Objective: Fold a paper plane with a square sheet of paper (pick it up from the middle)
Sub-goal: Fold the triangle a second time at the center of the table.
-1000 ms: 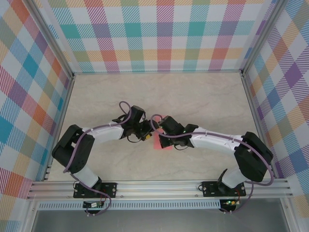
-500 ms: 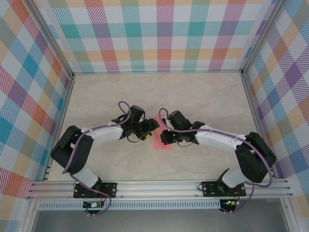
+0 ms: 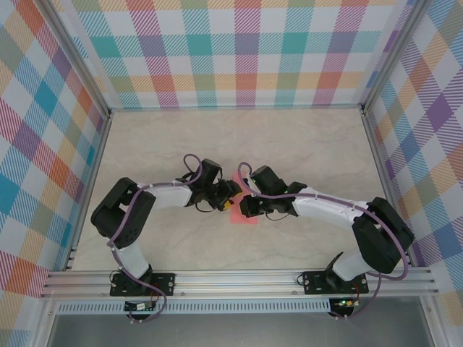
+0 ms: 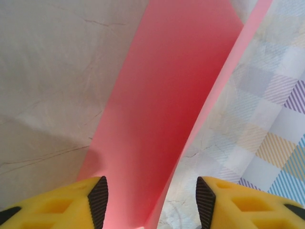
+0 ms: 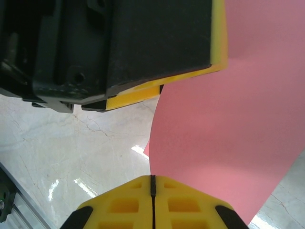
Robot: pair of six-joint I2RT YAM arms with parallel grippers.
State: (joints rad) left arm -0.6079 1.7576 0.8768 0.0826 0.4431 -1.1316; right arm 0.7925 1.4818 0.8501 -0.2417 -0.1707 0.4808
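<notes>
The right claw (image 5: 152,183), fingers together, is clamping the thin salmon-pink square sheet of paper (image 5: 228,119); the left claw (image 4: 150,202) is standing apart, straddling it above the counter (image 4: 47,71).

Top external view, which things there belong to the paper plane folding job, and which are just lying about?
Belongs to the job:
square sheet of paper
left gripper, open with the sheet between its fingers
right gripper, shut, at the sheet

Just surroundings:
table
checked walls
metal rail
</notes>
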